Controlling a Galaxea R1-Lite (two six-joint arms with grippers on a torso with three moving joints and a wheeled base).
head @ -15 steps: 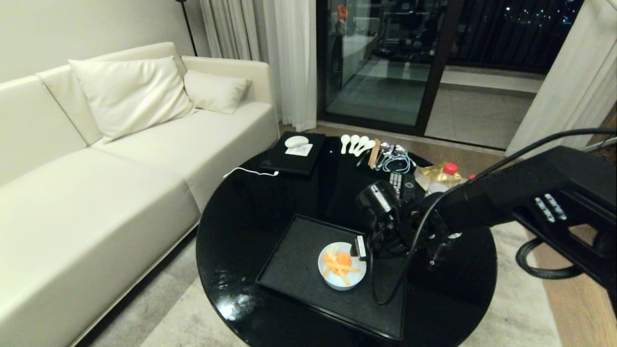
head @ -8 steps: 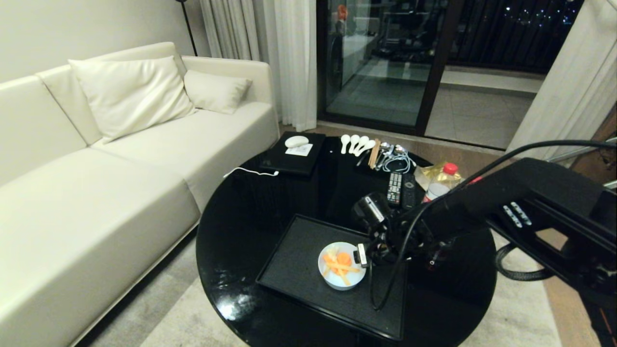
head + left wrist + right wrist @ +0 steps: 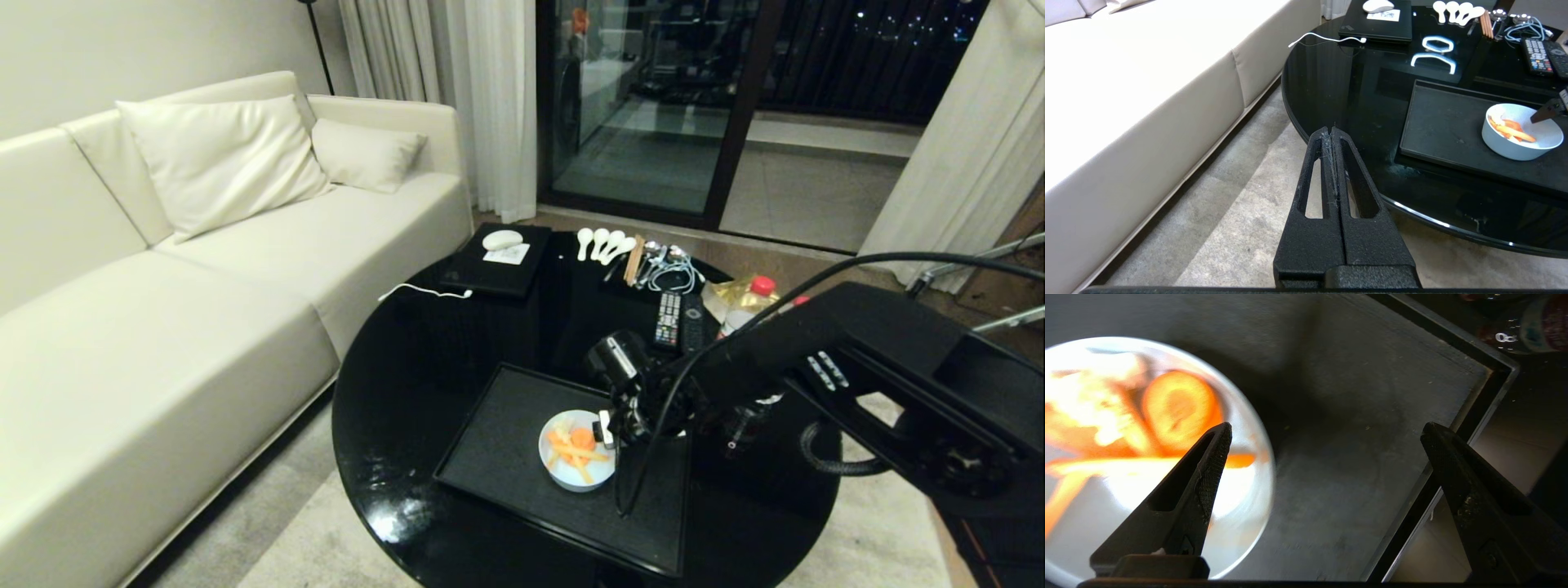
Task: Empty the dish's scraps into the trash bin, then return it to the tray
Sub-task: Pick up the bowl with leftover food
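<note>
I've got the right arm reaching in from the right across the round black desk (image 3: pixel 392 425), wrist pitched down, right gripper (image 3: pixel 1327 433) over the near-right part of the tray (image 3: pixel 498 457). Its fingers (image 3: pixel 1208 465) are spread wide and hold nothing: one tip sits over the dish (image 3: pixel 577 461) interior, the other out past the dish's right rim, so the dish wall on that side lies between them. I can't tell from any view whether the tip touches the rim. Dish is upright on the tray, scraps (image 3: pixel 575 447) inside: carrot slices and sticks plus pale pieces, blown out and blurred in the right wrist view. Trash bin is not visible to me in any view. Left gripper (image 3: pixel 1333 134) is parked high off the desk edge over the rug (image 3: pixel 1241 228), fingers pressed together, empty. In the head view the right forearm and its cable cover the desk right of the tray; a red-capped bottle (image 3: pixel 755 298) is partly hidden behind it. Tray's left half is bare. Far edge of the desk carries a laptop (image 3: pixel 494 265), white spoons (image 3: pixel 602 242), and a remote (image 3: pixel 669 317). Sofa (image 3: pixel 163 310) runs close along the left side.
</note>
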